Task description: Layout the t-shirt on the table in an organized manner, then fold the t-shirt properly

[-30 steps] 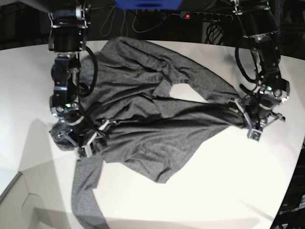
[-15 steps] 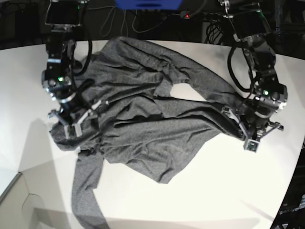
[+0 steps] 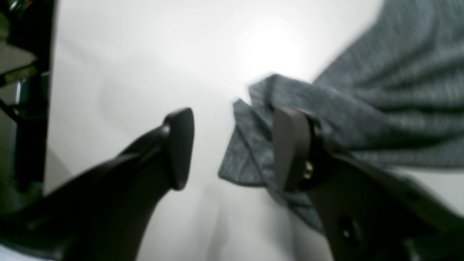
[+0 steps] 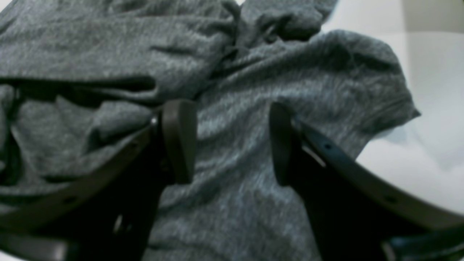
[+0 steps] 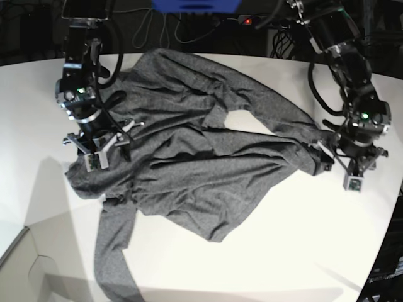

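The dark grey t-shirt (image 5: 189, 157) lies rumpled across the white table (image 5: 283, 239), one long sleeve (image 5: 113, 251) trailing toward the near edge. At the shirt's right end my left gripper (image 5: 337, 168) is open; in the left wrist view the left gripper (image 3: 232, 148) straddles a loose corner of the t-shirt (image 3: 362, 90) without pinching it, above the bare table (image 3: 145, 54). Over the shirt's left side my right gripper (image 5: 104, 148) is open. The right wrist view shows the right gripper (image 4: 230, 143) hovering above bunched folds of the t-shirt (image 4: 108, 47), holding nothing.
Cables and a power strip with a red light (image 5: 247, 21) run along the dark far side. The table's right edge (image 5: 393, 207) lies close to my left gripper. A seam or lower panel (image 5: 25, 251) shows at the near left corner.
My left gripper has opened, let go of the shirt's right end and risen slightly. My right gripper has lifted off the left side and moved toward the far edge.
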You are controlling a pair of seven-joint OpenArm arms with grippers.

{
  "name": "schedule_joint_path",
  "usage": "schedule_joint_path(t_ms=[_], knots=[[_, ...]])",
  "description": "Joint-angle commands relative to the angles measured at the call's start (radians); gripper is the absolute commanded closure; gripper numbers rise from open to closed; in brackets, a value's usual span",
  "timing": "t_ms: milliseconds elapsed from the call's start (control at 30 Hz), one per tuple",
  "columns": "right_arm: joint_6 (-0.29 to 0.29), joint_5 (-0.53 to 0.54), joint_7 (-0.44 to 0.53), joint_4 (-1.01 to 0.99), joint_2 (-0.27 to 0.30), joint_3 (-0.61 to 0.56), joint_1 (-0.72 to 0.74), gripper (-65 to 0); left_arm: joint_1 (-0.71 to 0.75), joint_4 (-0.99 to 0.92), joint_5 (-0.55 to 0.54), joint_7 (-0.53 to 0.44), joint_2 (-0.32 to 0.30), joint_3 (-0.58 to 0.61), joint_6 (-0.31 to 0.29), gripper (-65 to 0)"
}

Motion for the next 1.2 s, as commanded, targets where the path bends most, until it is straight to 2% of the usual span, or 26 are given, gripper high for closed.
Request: schedule_joint_path(t_ms=[0, 167, 200, 333, 400, 633, 833, 900, 933, 1000, 1033, 1100, 1167], knots=[[0.001, 0.007, 0.024, 0.021, 0.011, 0.019, 0.005, -32.7, -0.046, 0.02, -0.045, -0.028, 0.0, 0.009, 0.001, -34.6], [0.001, 0.007, 0.024, 0.021, 0.016, 0.09, -0.013, -32.7, -0.167, -0.074, -0.09, -0.028, 0.032, 0.138, 0.019, -34.6], [0.001, 0.007, 0.023, 0.021, 0.016, 0.107, -0.015, -32.7, -0.204, -0.127, -0.09, -0.028, 0.049, 0.17, 0.047, -34.6], [0.001, 0.007, 0.023, 0.043, 0.017, 0.174, -0.048, -32.7, -0.351, -0.419, -0.093, -0.088, 0.092, 0.27, 0.222, -34.7], [0.003, 0.007, 0.023, 0.054, 0.017, 0.191, -0.065, -32.7, -0.414, -0.568, -0.096, -0.149, 0.1, 0.308, 0.263, -34.7], [0.003, 0.007, 0.023, 0.113, 0.017, 0.199, -0.107, -32.7, -0.569, -1.091, -0.098, -0.392, 0.1, 0.475, 0.274, -34.7], [0.003, 0.007, 0.023, 0.116, 0.017, 0.199, -0.107, -32.7, -0.58, -1.22, -0.093, -0.508, 0.088, 0.486, 0.275, -34.1], [0.003, 0.007, 0.023, 0.113, 0.017, 0.199, -0.107, -32.7, -0.577, -1.223, -0.096, -0.516, 0.057, 0.484, 0.275, -29.1], [0.003, 0.007, 0.023, 0.113, 0.017, 0.199, -0.107, -32.7, -0.575, -1.223, -0.096, -0.516, 0.048, 0.484, 0.275, -22.6], [0.003, 0.007, 0.023, 0.112, 0.017, 0.199, -0.105, -32.7, -0.575, -1.223, -0.098, -0.517, 0.022, 0.478, 0.275, -3.6], [0.003, 0.007, 0.023, 0.11, 0.017, 0.199, -0.102, -32.7, -0.575, -1.223, -0.098, -0.517, 0.009, 0.464, 0.275, 0.0], [0.003, 0.007, 0.023, 0.095, 0.017, 0.193, -0.097, -32.7, -0.575, -1.221, -0.098, -0.517, -0.011, 0.42, 0.275, -2.3], [0.003, 0.007, 0.023, 0.07, 0.017, 0.193, -0.094, -32.7, -0.575, -1.218, -0.096, -0.517, -0.04, 0.375, 0.275, 0.0]])
